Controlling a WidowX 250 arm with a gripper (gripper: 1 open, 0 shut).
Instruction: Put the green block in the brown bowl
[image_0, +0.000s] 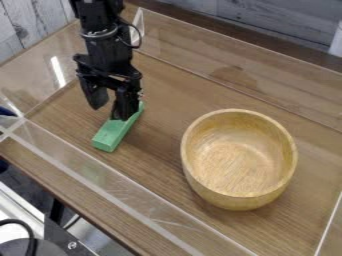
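The green block (114, 131) lies flat on the wooden table (201, 80), a bright green bar pointing from lower left to upper right. My gripper (110, 103) points straight down just over the block's upper right end. Its black fingers stand open with nothing between them, and their tips hide that end of the block. The brown bowl (239, 157) sits upright and empty to the right of the block, well apart from the gripper.
Clear plastic walls (80, 165) fence the table along the front, left and back. The black arm (102, 30) rises toward the upper left. Bare wood lies between the block and the bowl.
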